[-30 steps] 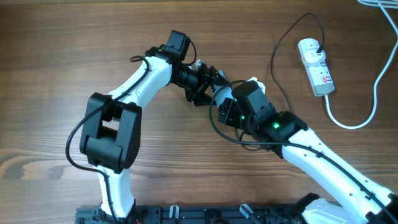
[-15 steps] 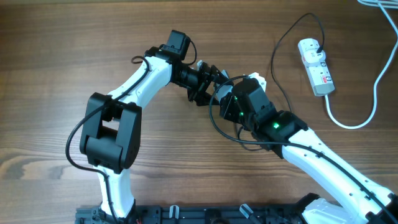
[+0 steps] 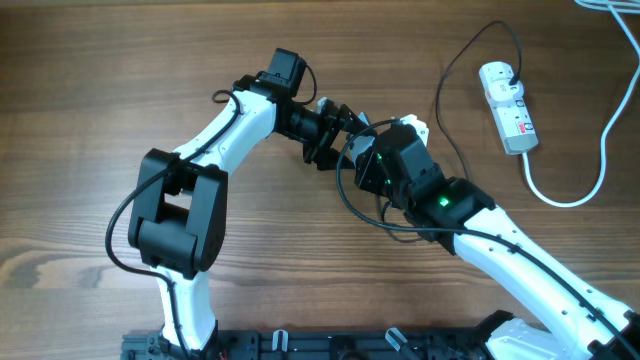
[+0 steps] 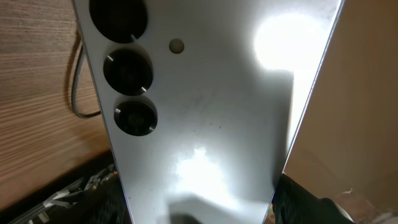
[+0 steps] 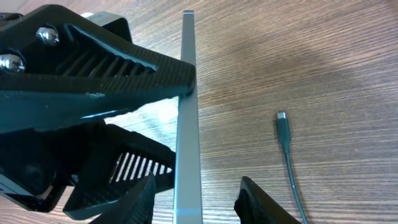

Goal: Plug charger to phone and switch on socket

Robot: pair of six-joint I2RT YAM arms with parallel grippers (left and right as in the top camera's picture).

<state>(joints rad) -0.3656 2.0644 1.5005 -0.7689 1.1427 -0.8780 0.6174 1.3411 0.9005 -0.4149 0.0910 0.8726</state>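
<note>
I count two robot arms, the left arm [image 3: 225, 130] and the right arm [image 3: 520, 250], and just one phone [image 4: 205, 112], with three round lenses [image 4: 127, 71] on its back. At the upper right of the overhead view there's one power strip [image 3: 508, 120], one thin black charger cable [image 3: 439, 100] and one thick white cord [image 3: 604, 150].

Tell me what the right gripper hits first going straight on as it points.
The phone: its edge stands between the open fingers of the right gripper. Further in, a finger would probably meet the left gripper clamped on it, though depth is unclear.
</note>
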